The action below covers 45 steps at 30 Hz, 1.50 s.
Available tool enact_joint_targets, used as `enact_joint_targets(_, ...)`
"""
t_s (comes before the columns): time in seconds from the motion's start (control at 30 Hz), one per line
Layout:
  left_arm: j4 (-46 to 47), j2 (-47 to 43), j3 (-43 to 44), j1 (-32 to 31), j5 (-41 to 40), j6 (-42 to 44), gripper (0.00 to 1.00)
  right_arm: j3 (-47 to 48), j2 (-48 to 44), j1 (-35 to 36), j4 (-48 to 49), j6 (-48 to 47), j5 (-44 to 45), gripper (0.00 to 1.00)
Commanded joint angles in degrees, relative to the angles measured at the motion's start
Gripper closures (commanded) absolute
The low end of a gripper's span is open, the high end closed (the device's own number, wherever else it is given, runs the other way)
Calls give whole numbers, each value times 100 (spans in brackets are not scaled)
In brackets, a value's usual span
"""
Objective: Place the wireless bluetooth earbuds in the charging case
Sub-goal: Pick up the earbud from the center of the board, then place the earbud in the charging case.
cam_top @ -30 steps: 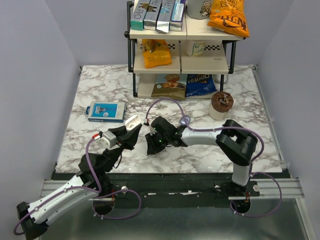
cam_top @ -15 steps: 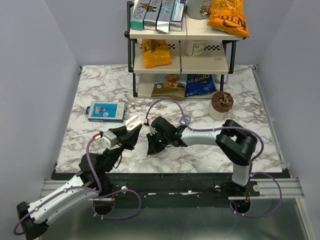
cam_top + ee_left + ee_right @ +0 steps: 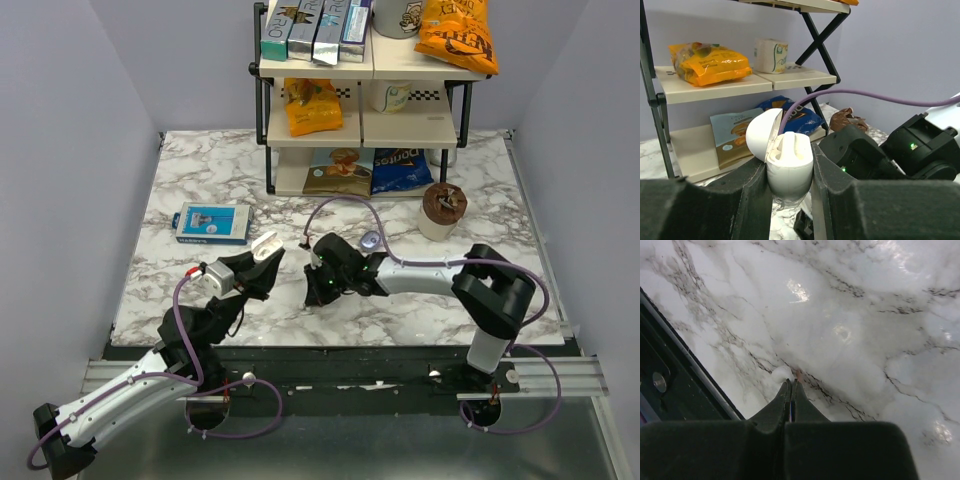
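The charging case looks white here and stands upright between the fingers of my left gripper, which is shut on it. Its lid is hinged open to the left, and one pale earbud sits in it. From above, the case is held over the table's front left by the left gripper. My right gripper is shut, jaws pressed together, tips low on the marble. A small white earbud lies right at those tips; I see nothing between the jaws. The right gripper is just right of the case.
A three-tier rack with snack bags and boxes stands at the back. A blue box lies at the left, a brown-topped cup at the right. The table's front edge and black rail run close beside the right gripper.
The right gripper has closed from part open to shut, and it has shifted slightly to the right. The left gripper and the case have not moved.
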Motion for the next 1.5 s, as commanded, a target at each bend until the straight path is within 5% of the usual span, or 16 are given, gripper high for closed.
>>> enact_joint_targets(0.0, 69, 20, -6, -10, -86, -31, 100, -282, -634, -400, -67, 41, 387, 99)
enact_joint_targets(0.23, 297, 266, 3, -10, -112, -39, 100, -529, -2118, -1227, -347, -275, 843, 99)
enact_joint_targets(0.67, 2397, 2199, 55, 96, 458, -417, 100, -633, -5240, -1245, -1411, -1363, 1601, 99)
enact_joint_targets(1.17, 4902, 5231, 1540, 1071, 5378, -2868, 100, -1135, -6824, -903, -1482, -2543, 677, 99)
enact_joint_targets(1.47, 5273, 5865, 1884, 1089, 6259, -3573, 100, -1065, -6956, -718, -1236, -2868, 388, 99)
